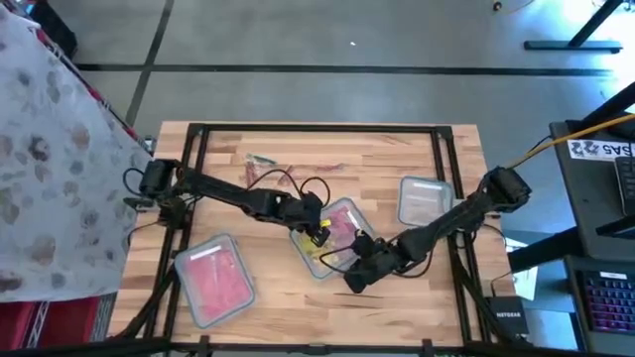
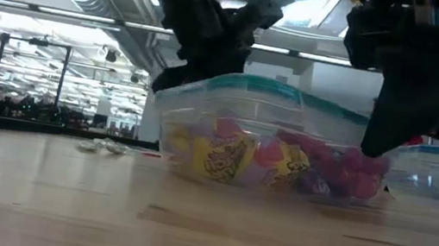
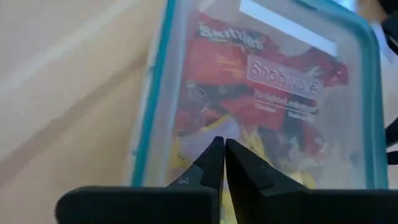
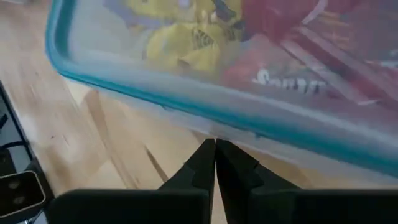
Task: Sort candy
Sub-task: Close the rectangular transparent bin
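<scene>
Risk: both tools crowd the middle tub (image 1: pixel 337 238), which is full of candy (image 2: pixel 275 162). Left tool (image 3: pixel 224 163) hangs over the tub's closed lid, fingers pressed together, holding nothing. Right tool (image 4: pixel 216 163) sits just outside the tub's near rim, also closed and empty. If right pushes in, it shoves or tips the tub. The arms could also clash over the tub.

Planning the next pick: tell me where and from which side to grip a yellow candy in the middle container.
Probably from straight above, once the lid is off the middle container: its clear walls block any sideways approach. Pinch a yellow candy by its crinkled wrapper. The left gripper, shut, is already over the pile.
</scene>
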Tool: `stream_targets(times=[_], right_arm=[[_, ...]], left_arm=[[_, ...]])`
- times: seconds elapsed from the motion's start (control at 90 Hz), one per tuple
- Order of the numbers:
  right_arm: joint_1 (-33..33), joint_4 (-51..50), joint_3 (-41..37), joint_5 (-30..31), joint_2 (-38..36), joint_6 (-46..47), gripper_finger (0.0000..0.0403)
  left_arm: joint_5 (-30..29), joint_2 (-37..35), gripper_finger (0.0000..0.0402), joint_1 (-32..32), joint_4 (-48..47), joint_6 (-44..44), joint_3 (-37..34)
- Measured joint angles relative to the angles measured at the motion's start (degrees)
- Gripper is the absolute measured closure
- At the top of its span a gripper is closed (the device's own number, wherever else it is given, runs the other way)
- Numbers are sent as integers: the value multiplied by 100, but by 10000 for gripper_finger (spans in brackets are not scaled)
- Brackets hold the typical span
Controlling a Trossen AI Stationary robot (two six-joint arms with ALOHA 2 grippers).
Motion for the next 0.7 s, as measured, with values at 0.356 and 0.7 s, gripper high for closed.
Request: stream_targets(times=[0.356, 0.7], right_arm=[[-382, -14, 0, 207, 140, -106, 403], [-80, -543, -11, 672, -135, -18, 403]], left_arm=[[79, 439, 401, -453, 750, -471, -9], [265, 447, 401, -550, 212, -578, 24]])
